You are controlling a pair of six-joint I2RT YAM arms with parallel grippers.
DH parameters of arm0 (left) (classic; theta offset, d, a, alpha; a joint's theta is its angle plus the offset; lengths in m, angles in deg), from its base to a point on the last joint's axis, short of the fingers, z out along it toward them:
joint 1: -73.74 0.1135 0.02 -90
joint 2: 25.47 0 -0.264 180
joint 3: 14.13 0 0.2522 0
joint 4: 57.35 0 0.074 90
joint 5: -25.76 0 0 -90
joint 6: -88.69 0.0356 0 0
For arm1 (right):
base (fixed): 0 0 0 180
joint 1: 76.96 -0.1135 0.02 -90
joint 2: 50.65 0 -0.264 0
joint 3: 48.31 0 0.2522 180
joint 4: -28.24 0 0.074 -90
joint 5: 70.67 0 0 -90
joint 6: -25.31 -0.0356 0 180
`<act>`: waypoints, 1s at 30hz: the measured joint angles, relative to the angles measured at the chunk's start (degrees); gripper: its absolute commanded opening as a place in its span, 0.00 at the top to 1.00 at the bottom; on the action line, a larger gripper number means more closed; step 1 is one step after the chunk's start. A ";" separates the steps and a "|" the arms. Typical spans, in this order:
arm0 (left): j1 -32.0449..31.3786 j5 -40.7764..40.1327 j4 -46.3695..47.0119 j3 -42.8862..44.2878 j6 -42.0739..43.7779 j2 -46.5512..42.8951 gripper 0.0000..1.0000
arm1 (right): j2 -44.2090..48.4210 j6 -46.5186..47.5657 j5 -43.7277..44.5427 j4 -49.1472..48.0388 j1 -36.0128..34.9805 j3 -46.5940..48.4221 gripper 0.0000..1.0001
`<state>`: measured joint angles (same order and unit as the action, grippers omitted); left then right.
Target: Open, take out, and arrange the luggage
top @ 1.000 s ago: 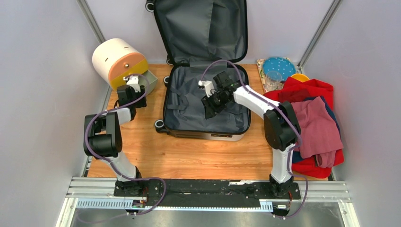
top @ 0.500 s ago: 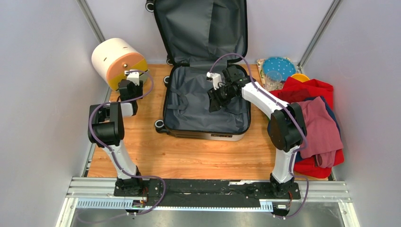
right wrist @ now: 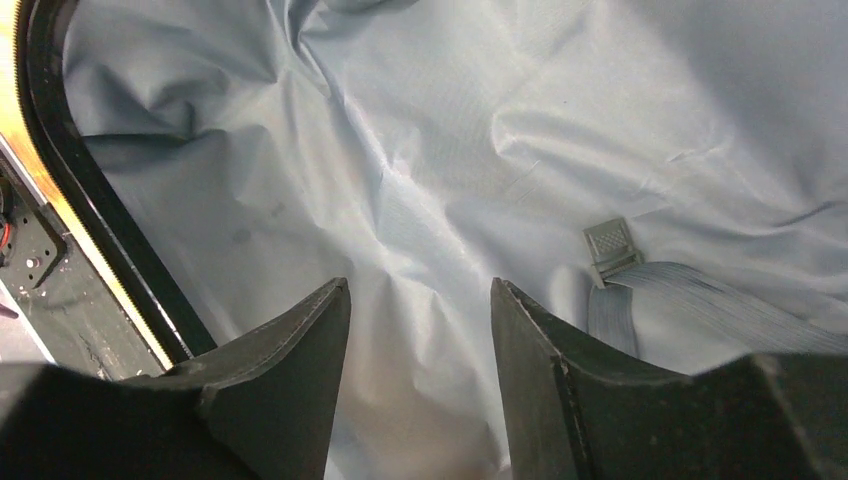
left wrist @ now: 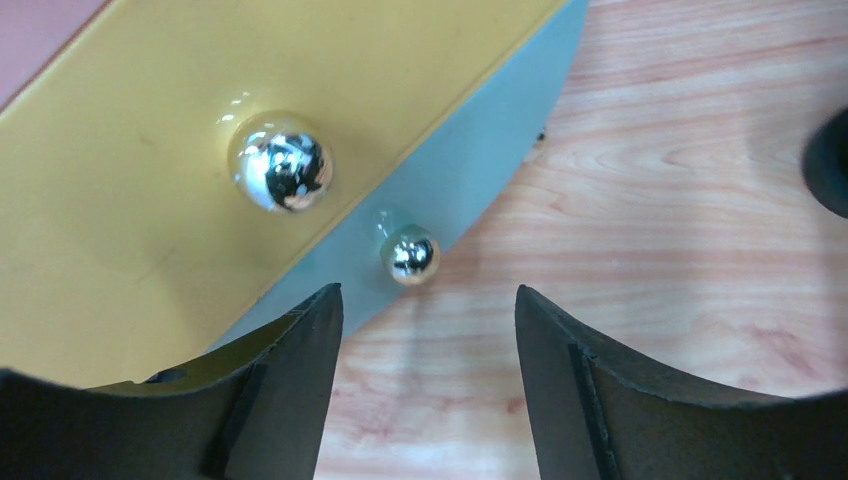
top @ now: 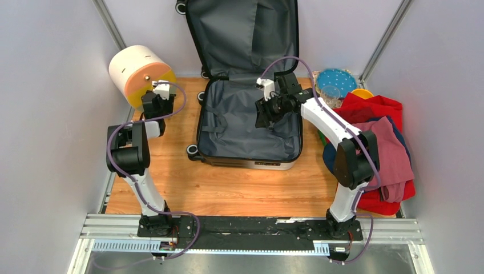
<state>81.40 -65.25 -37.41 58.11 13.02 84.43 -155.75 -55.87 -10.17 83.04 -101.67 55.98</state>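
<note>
The luggage (top: pixel 249 123) lies open on the table, its lid (top: pixel 242 35) leaning back against the wall, grey lining showing in both halves. My right gripper (top: pixel 263 116) is open over the right part of the lower half; its wrist view shows grey lining (right wrist: pixel 420 180) and a grey strap with a buckle (right wrist: pixel 610 245) between and beyond the fingers. My left gripper (top: pixel 153 108) is open just in front of the round cream box (top: pixel 137 68); its wrist view shows the yellow drawer (left wrist: pixel 130 220), a large silver knob (left wrist: pixel 282 172) and a small silver knob (left wrist: pixel 411 255) ahead of the fingers.
A pile of red, maroon and blue clothes (top: pixel 379 148) lies at the right edge. A blue dotted plate (top: pixel 337 80), a clear glass (top: pixel 329 94) and an orange item (top: pixel 362 92) stand at the back right. Bare wood (top: pixel 228 188) lies in front of the luggage.
My right gripper has moved back and to the right over the luggage's lower half. My left gripper has moved slightly toward the round box, and the box has shifted a little left.
</note>
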 measured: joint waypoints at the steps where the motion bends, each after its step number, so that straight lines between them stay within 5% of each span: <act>1: 0.04 1.01 -0.81 -0.70 0.15 -1.05 0.23 | 0.48 0.00 0.09 -0.20 0.20 0.00 0.41; 8: -0.11 3.80 -8.79 -4.46 -0.13 -12.52 0.19 | 5.40 -0.42 1.75 -2.51 2.64 0.07 0.34; 17: -0.13 9.62 -33.66 5.18 -6.01 -17.66 0.17 | 13.44 -2.40 6.99 -5.51 7.78 0.07 0.07; 30: -5.77 25.62 -58.34 22.77 -11.52 -14.32 0.15 | 16.17 -9.70 5.31 -7.72 20.94 -5.92 0.07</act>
<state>75.63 -39.64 -95.75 80.88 1.50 70.12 -139.57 -65.58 -4.86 75.32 -80.73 50.05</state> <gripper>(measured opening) 0.841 0.931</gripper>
